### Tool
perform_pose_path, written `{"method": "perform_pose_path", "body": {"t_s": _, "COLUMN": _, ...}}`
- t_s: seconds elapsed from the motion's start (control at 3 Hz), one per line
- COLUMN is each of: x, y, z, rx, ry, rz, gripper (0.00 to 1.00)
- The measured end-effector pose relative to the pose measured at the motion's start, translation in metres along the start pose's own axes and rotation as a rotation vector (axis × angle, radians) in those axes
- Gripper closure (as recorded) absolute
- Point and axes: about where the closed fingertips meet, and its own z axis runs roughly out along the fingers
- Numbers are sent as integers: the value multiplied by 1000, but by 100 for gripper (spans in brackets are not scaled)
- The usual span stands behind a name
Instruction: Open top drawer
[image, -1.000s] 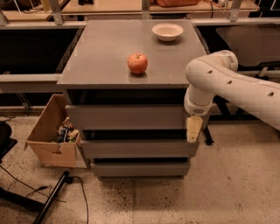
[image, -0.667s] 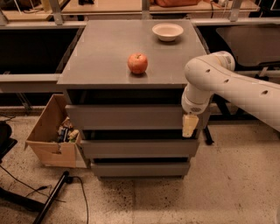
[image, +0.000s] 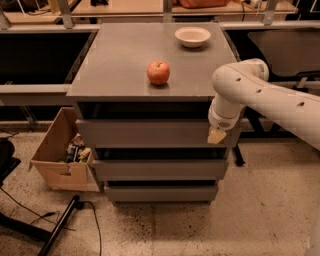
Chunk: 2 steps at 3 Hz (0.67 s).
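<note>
Top drawer (image: 150, 133) has the gripper (image: 216, 135) at its right end, arm (image: 260, 95) bent down; grip unclear. Front plain, wide, grey.

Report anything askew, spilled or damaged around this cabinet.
Nothing on the cabinet stands out: the apple and bowl sit upright, and the top drawer front looks level. The gripper is at its right end. Only the cardboard box beside it sits angled, holding clutter.

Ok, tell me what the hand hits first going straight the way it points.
The hand points down, at the right end of the top drawer. Straight on, it probably meets the top edge of the middle drawer, otherwise the floor; depth is unclear.
</note>
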Motion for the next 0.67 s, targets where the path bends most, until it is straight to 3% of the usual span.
{"method": "perform_pose_path", "body": {"t_s": 0.33, "x": -1, "y": -2, "z": -8, "rx": 0, "ry": 0, "rz": 0, "gripper": 89}}
{"method": "perform_pose_path", "body": {"t_s": 0.67, "x": -1, "y": -3, "z": -16, "rx": 0, "ry": 0, "rz": 0, "gripper": 100}}
